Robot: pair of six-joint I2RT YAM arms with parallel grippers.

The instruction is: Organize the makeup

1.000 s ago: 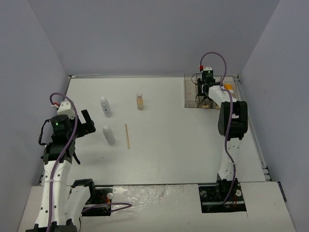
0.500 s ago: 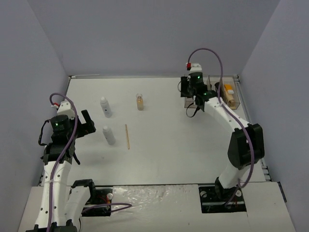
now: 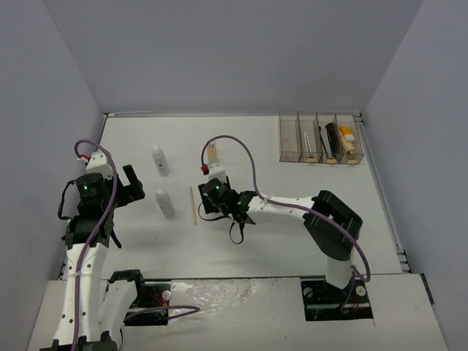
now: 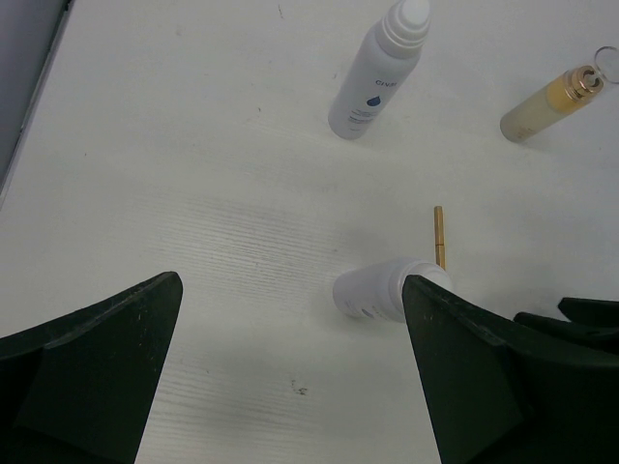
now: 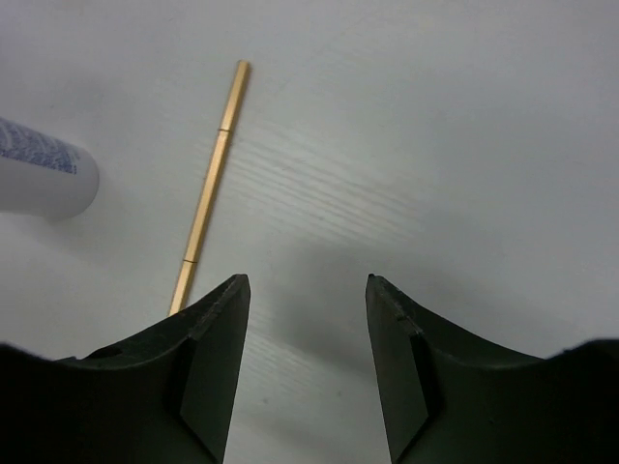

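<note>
Two white bottles stand left of centre, one at the back (image 3: 159,161) (image 4: 379,70) and one nearer (image 3: 165,203) (image 4: 382,290). A small glass bottle of tan liquid (image 3: 212,152) (image 4: 546,94) stands behind a thin gold pencil (image 3: 193,205) (image 5: 208,188) that lies flat. My right gripper (image 3: 212,205) (image 5: 306,282) hovers open just right of the pencil, with nothing between its fingers. My left gripper (image 3: 135,186) (image 4: 292,285) is wide open and empty, just left of the nearer bottle. A black brush (image 3: 330,135) and an orange tube (image 3: 346,135) sit in the box.
The clear four-compartment box (image 3: 289,137) stands at the back right against the table's rim. The right arm (image 3: 292,206) stretches low across the middle of the table. Grey walls close in the table on three sides.
My right arm has swung from the box at the back right to the table's middle, beside the pencil, and its jaws have opened wider. The left arm has not moved.
</note>
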